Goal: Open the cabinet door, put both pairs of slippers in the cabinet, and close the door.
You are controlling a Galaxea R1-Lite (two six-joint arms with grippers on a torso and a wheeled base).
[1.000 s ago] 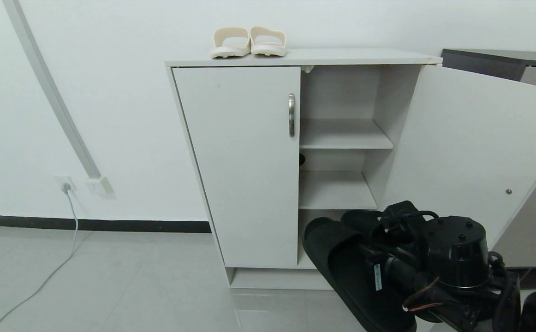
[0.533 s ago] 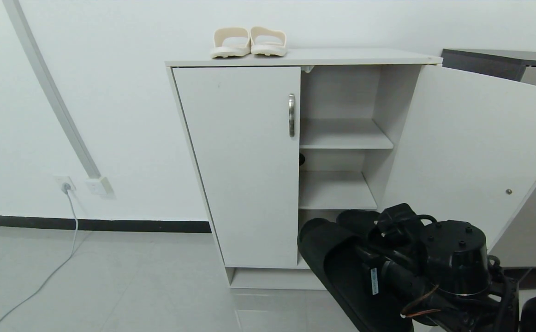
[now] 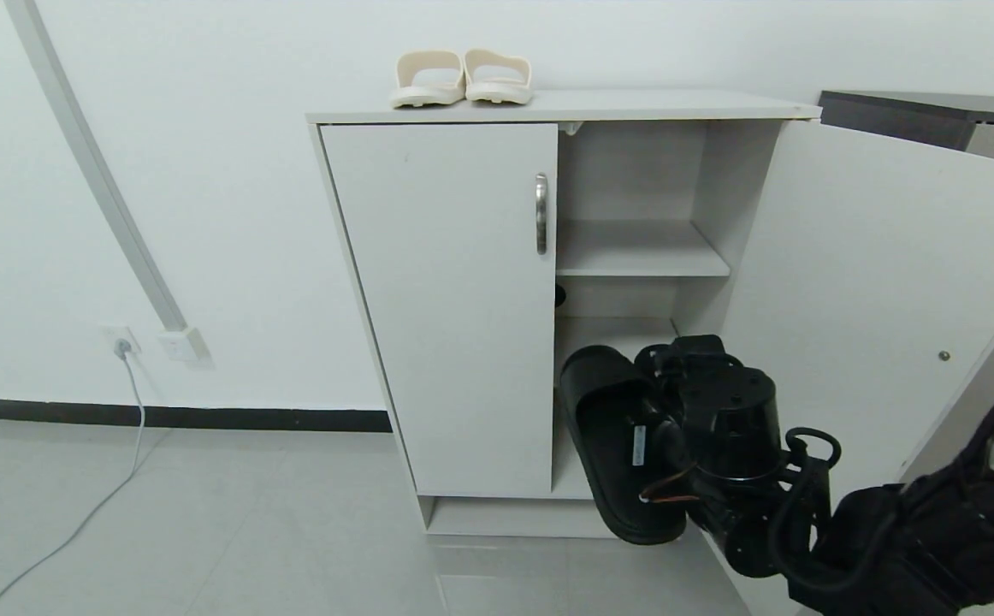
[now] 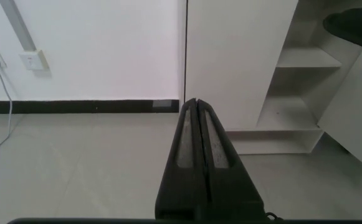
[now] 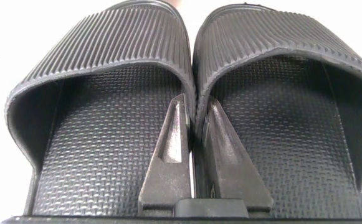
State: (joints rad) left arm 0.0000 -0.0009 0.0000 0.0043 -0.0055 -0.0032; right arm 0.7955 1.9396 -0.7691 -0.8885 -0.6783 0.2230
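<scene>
Head view: against the picture half a second back, the right arm has risen and swung toward the cabinet (image 3: pixel 437 308). The black slippers (image 3: pixel 621 445) have come up from a low slant to stand before the open right half. Their long axis is now close to upright, leaning a little. The toe end is up at the level of the lower shelf (image 3: pixel 608 329) and the heel end is down near the cabinet's base. Whether they are past the front edge cannot be told. Of the two doors, the left door (image 3: pixel 446 342) is shut and the right door (image 3: pixel 873 282) stands wide. A pair of cream slippers (image 3: pixel 461 79), two side by side, sits on the cabinet top with the heels toward the front edge.

Left wrist view: the left gripper (image 4: pixel 196 121) hangs over the floor (image 4: pixel 87 168) well short of the cabinet, with its fingers pressed together and nothing between them.

Right wrist view: the two black slippers lie side by side with the straps facing the camera. The right gripper (image 5: pixel 194 121) has its fingers (image 5: pixel 171 149) clamped on the two inner side walls where they meet.
</scene>
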